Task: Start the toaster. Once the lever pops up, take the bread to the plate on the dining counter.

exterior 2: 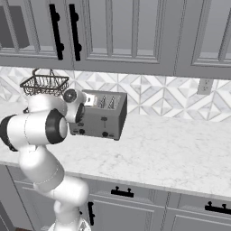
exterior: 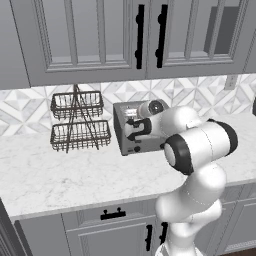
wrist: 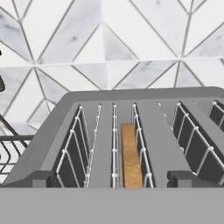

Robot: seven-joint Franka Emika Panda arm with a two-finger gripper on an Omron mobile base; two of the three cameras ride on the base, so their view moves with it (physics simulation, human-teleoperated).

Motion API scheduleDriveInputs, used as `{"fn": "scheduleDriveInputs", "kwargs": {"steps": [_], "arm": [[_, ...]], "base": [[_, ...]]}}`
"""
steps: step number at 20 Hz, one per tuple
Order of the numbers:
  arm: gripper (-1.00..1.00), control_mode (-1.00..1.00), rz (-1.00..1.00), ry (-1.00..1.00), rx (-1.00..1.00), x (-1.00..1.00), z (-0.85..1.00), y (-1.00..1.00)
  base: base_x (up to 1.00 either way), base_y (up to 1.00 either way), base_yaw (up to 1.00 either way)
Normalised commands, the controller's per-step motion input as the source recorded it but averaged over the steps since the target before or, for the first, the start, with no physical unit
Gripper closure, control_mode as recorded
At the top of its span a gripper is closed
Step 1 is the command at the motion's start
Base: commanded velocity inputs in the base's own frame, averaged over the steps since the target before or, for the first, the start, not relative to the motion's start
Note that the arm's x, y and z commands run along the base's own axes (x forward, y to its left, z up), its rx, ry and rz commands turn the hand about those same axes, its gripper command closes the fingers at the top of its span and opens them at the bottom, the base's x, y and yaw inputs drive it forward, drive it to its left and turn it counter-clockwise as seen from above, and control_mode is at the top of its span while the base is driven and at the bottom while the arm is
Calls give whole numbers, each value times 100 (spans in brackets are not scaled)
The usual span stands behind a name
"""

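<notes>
Hand view: looking down into toaster (wrist: 153,105), bread (wrist: 131,153) seated low in second slot from left. Toaster sits far back on the worktop by the backsplash, wire basket rack (exterior: 79,121) to its left. Probably pre-start or waiting on pop-up; next move is pressing the front lever. Gripper (wrist: 112,186) spread wide, holding nothing, just above the toaster's near edge.

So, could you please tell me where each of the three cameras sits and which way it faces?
Left base view: behind the arm's left, facing the toaster and wire basket rack; the arm rises at lower right.
Right base view: behind its right, facing the same toaster and counter; the arm rises at lower left.
Hand view: on the hand, looking down into the toaster slots at the bread; pincer tips at the bottom.
Both base views share toaster, rack and arm.
</notes>
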Motion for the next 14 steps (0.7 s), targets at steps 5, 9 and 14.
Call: {"fn": "scheduleDriveInputs", "kwargs": {"steps": [5,9,14], "arm": [[-100,-100,3,0,0,0,-10,-14],[-100,-100,1,0,0,0,-4,-16],[-100,-100,0,-1,0,-6,-5,-10]], "base": [[0,0,0],[0,0,0],[0,0,0]]}}
